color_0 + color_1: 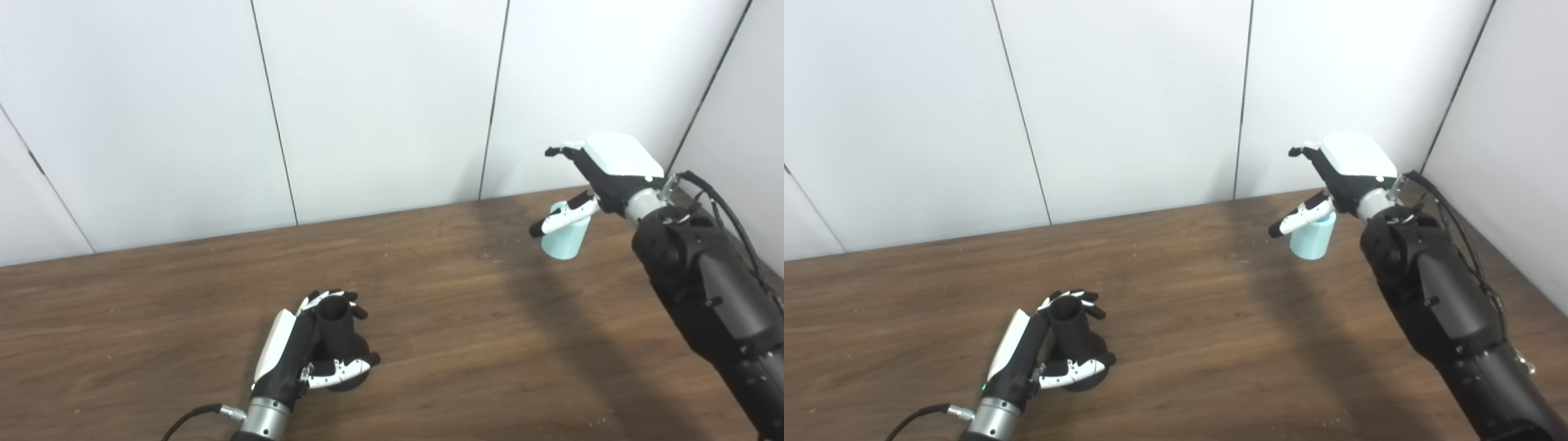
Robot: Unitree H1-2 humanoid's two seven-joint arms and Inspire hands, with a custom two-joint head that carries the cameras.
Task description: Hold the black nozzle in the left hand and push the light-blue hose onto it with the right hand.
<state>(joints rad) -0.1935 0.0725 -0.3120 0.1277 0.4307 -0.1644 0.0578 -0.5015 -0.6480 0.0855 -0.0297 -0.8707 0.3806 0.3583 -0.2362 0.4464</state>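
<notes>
While the left hand (306,352) wraps its fingers around the black nozzle (335,334), standing upright on its wide base on the wooden table (459,343) with the open mouth up, the right hand (1338,177) is far off toward the back right corner, held above the light-blue hose (1311,239). Hose looks like a short tube standing upright, long axis vertical, just under the right thumb; can't tell if the fingers actually close on it or just hover, hand looks fairly open. Left hand is clearly the nearer one. Hose and nozzle well apart; nozzle lies forward-left of the right hand. Table bare brown wood, a few specks; white panel walls close behind and right.
</notes>
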